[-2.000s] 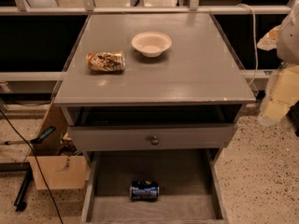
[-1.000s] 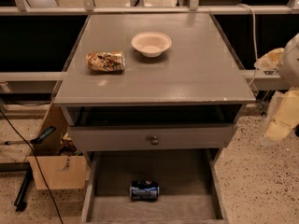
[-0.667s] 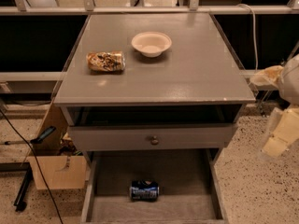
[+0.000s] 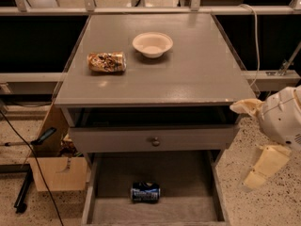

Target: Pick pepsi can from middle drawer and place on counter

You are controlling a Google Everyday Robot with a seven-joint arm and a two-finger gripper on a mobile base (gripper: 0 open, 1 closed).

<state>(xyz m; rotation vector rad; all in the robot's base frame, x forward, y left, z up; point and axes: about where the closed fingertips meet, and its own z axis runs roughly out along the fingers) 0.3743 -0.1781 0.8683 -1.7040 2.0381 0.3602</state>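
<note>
The pepsi can [image 4: 145, 192], blue with silver ends, lies on its side on the floor of the pulled-out middle drawer [image 4: 103, 192], near its front middle. The counter [image 4: 188, 74] is the grey cabinet top above. My gripper [image 4: 241, 145] is at the right, off the cabinet's right front corner, beside the drawers and well right of the can. Its two cream fingers [image 4: 264, 166] stand wide apart with nothing between them.
A tan-brown patterned can [image 4: 106, 62] lies on its side at the counter's left. A white bowl [image 4: 152, 44] stands behind it near the middle. A grey drawer front with a round knob [image 4: 155, 141] sits above the open drawer. A cardboard box [image 4: 56, 173] stands on the floor at the left.
My gripper has moved down along the cabinet's right side, from counter height to the level of the drawers. The cans and the bowl have not moved.
</note>
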